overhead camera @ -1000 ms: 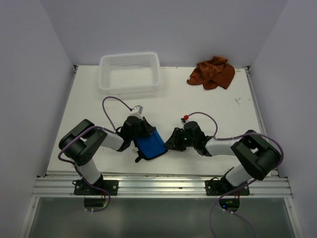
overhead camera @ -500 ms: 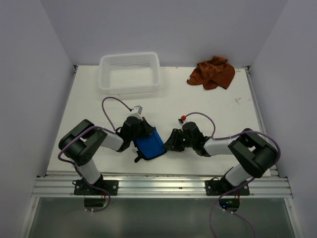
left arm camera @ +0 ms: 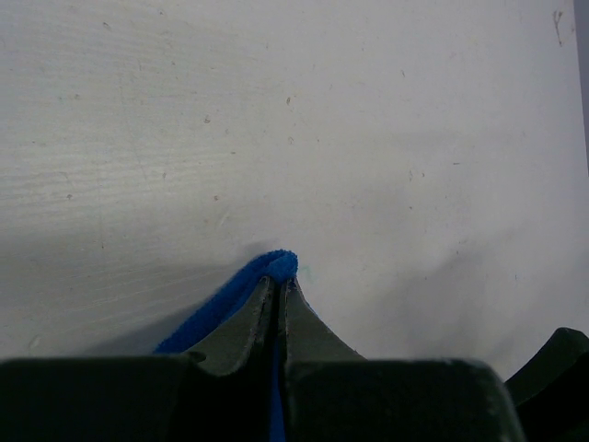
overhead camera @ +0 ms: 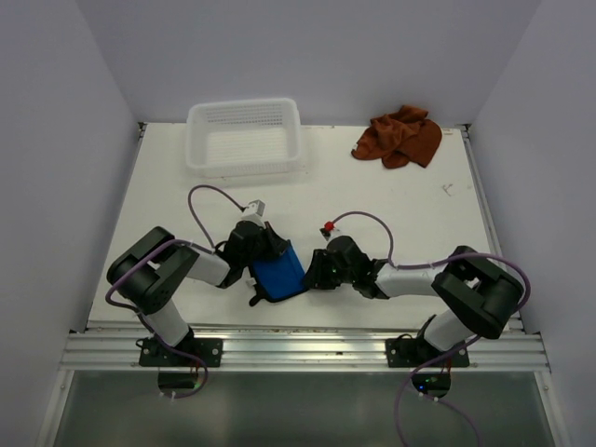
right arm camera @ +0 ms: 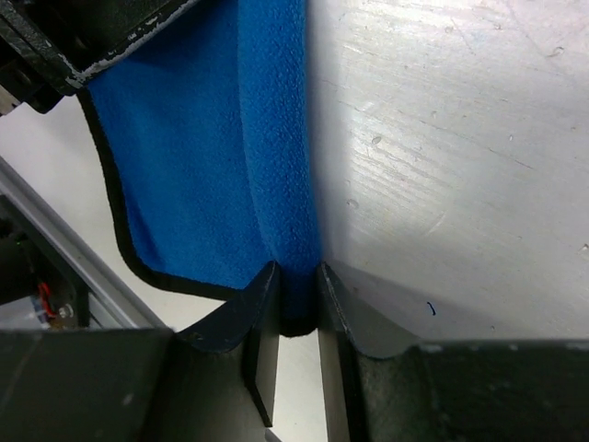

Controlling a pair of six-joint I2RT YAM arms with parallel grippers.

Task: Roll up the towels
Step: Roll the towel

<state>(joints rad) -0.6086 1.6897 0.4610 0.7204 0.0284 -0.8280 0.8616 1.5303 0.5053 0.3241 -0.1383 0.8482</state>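
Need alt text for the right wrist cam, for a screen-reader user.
The right gripper is closed on the folded edge of a bright blue fleece towel with black trim, one dark finger on each side of the fold. The towel fills the upper left of the view, and scuffed white tabletop fills the right.

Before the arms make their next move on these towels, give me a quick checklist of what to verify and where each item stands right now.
1. Left gripper has the blue towel: ok, cloth is pinched between its shut fingers.
2. Right gripper has the blue towel: ok, a folded edge sits between its fingers.
3. Blue towel rolled: not ok, a flat flap with a black hem shows in the right wrist view.
4. Brown towel rolled: not ok, it lies crumpled at the far right.
5. Basket out of the way: ok, at the far left, apart from both arms.
6. Grips firm enough to pull: cannot tell.
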